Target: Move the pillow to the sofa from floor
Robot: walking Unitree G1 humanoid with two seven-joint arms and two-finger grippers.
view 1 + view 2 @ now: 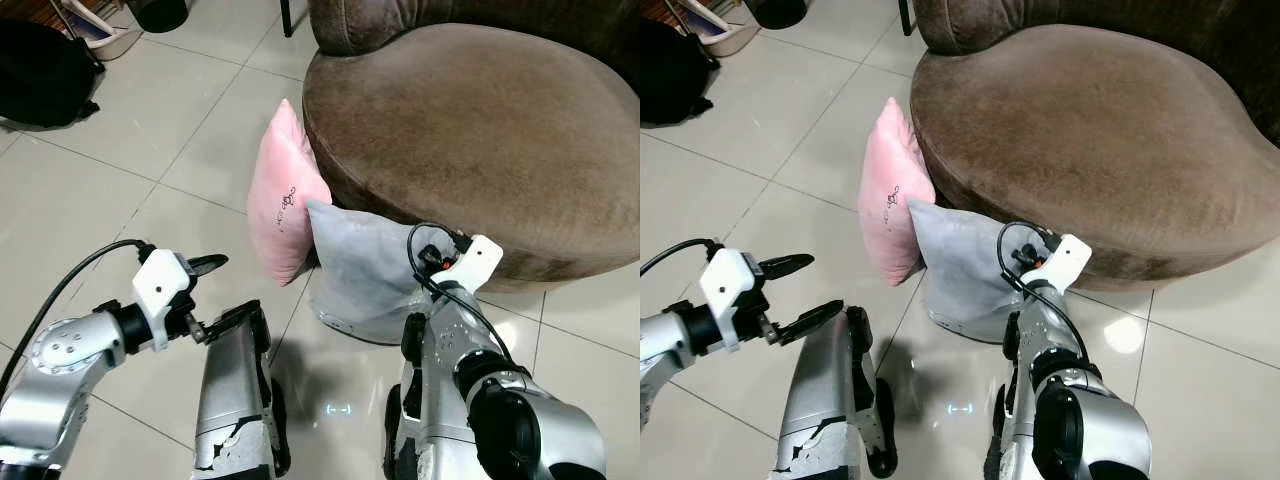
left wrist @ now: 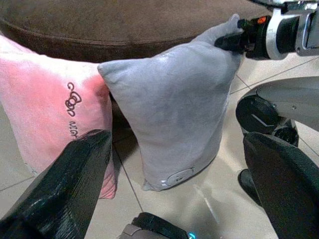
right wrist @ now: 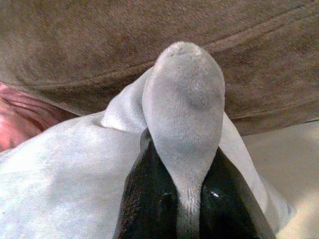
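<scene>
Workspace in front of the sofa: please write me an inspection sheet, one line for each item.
Surface: pale glossy floor tiles, with light reflections.
Job's things: grey pillow upright on the floor, leaning against the brown sofa; pink pillow beside it, also leaning on the sofa.
Clutter: black bag and a basket far left.
Grippers: right gripper shut on a corner of the grey pillow; left gripper open, held apart from both pillows.
Cables: black cable on the left wrist, looped cable on the right wrist.
Surroundings: dark furniture leg behind the sofa.
</scene>
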